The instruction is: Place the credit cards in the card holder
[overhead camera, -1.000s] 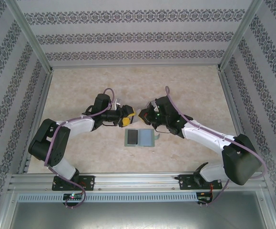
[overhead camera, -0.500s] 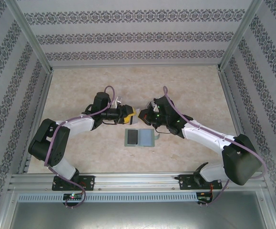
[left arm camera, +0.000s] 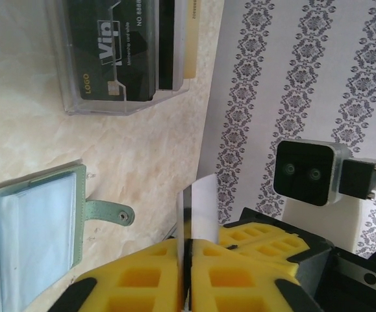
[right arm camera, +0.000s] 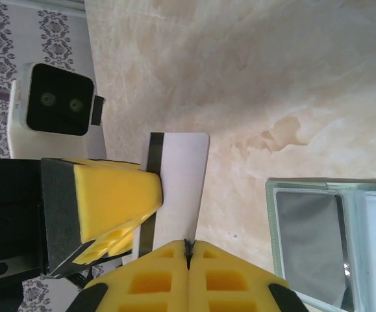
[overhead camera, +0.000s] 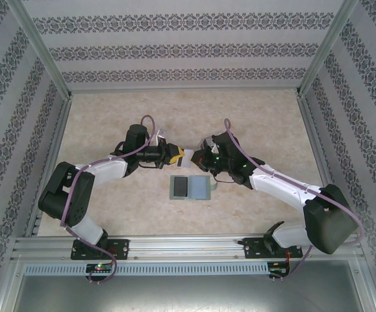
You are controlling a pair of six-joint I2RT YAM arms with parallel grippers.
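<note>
Lying near the pinched card [left arm camera: 199,208] are the card holder [left arm camera: 38,221] and clear box [left arm camera: 110,107].

card [right arm camera: 178,175]: white, black edge stripe | wallet [overhead camera: 204,188]: sage green, grey pockets | fingers [right arm camera: 119,195]: yellow | table [overhead camera: 259,117]: beige, marbled | walls [overhead camera: 175,49]: white, dark floral bands | box [left arm camera: 61,65]: clear, tan end | VIP card [left arm camera: 126,58]: black, white lettering | arms [overhead camera: 103,170]: white, black | cables [overhead camera: 227,123]: purple | camera [left arm camera: 308,172]: white, black face

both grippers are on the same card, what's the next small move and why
Probably open the right gripper: the credit card is pinched by both it and the left gripper, so one must release before the card can go to the open card holder.
</note>
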